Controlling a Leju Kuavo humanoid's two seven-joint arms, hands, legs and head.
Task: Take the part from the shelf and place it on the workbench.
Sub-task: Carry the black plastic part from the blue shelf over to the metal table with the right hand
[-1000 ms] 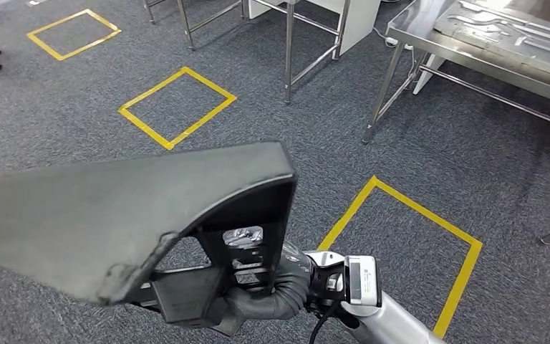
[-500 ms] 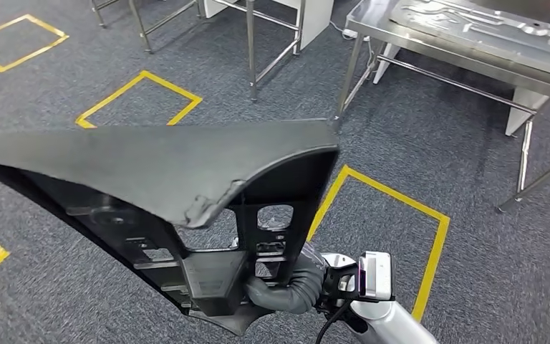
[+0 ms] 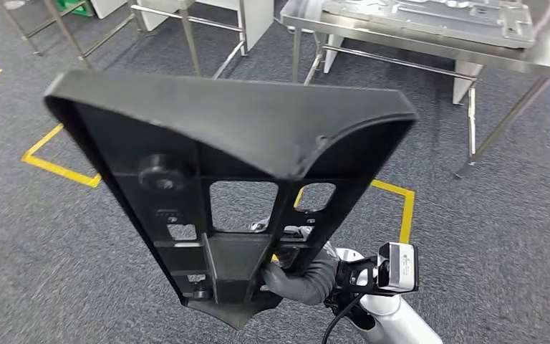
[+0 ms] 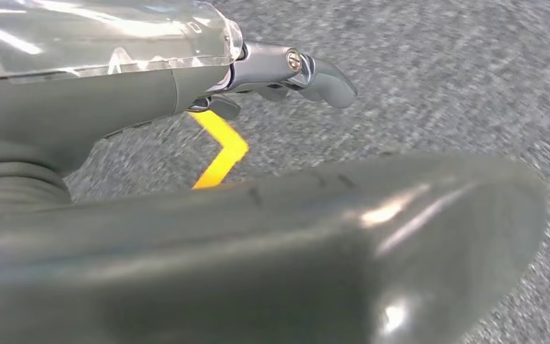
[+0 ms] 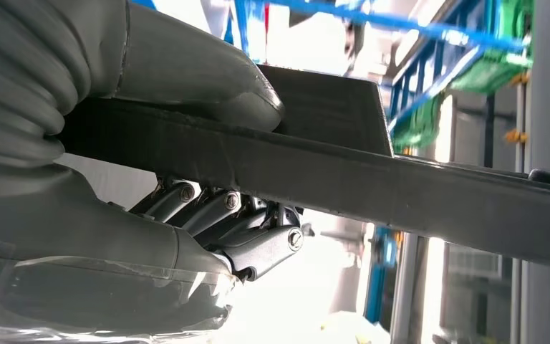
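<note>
Part (image 3: 243,129) tilted upright, right hand (image 3: 293,276) gripping

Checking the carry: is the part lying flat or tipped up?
Tipped up: the part stands on end, its wide edge high, its narrow end in the right hand.

Steel workbench (image 3: 430,50) bears grey panel (image 3: 430,13) (flat).

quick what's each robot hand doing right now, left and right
Left robot hand: holding nothing, fingers apart, open above the carpet.
Right robot hand: closed on the black part, thumb on one side, fingers on the other.
</note>
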